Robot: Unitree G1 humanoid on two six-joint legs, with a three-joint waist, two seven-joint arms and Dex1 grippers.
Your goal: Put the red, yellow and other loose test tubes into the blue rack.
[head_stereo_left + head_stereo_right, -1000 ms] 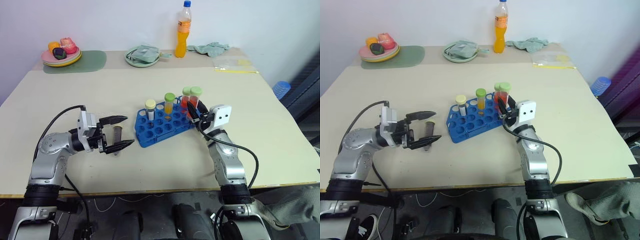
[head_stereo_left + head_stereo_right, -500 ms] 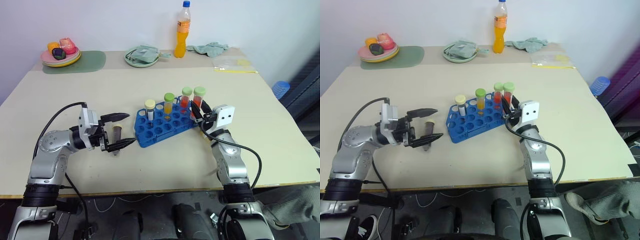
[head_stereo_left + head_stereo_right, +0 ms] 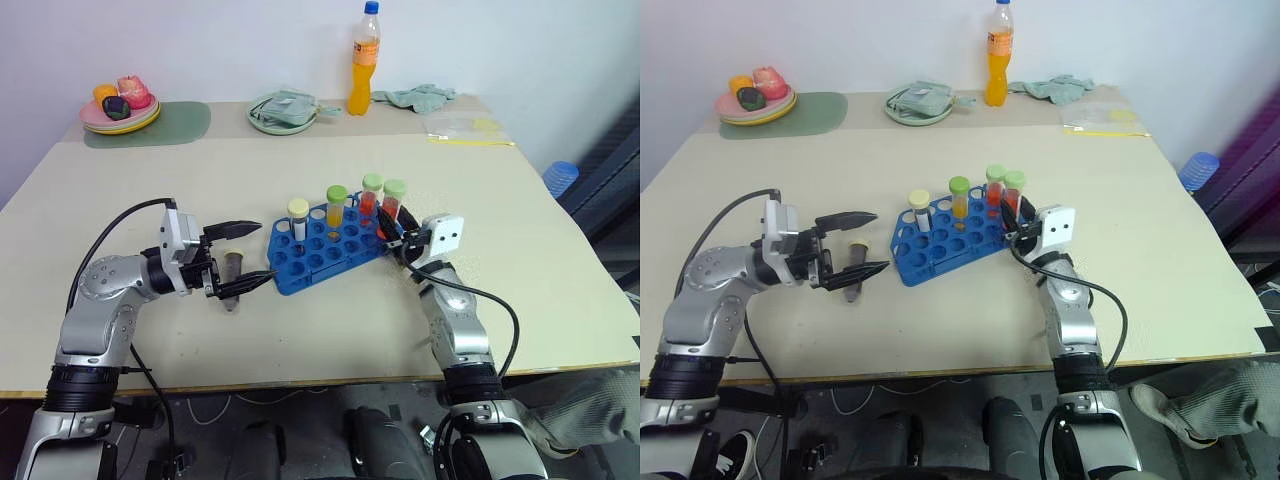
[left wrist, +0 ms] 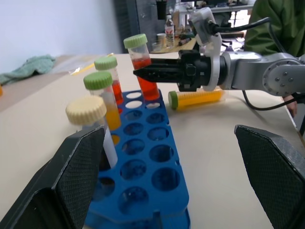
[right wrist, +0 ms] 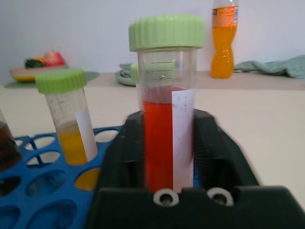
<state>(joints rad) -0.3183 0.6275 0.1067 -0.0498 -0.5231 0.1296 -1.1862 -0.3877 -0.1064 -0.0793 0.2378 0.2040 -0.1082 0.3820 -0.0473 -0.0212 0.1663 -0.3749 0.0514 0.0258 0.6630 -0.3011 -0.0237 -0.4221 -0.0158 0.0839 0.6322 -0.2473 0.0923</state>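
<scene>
The blue rack [image 3: 322, 253] sits mid-counter [image 3: 480, 180] and holds four upright tubes along its far side: a cream-capped tube [image 3: 299, 218], a green-capped yellow tube [image 3: 337, 205], and two green-capped red tubes [image 3: 372, 193] side by side. The nearer red tube [image 5: 163, 129] stands in a corner hole of the rack, and the right gripper [image 3: 393, 226] is set around its lower part. I cannot tell whether it is clamped on the tube or just slack about it.

The left gripper [image 3: 256, 254] is open wide, though not fully, pointing toward the rack, and grips nothing. A dark brown tube [image 3: 233, 272] rests on the counter well below that raised gripper. The left wrist view shows another yellow tube [image 4: 198, 98] lying on its side on the counter just beyond the rack, behind the right gripper.
</scene>
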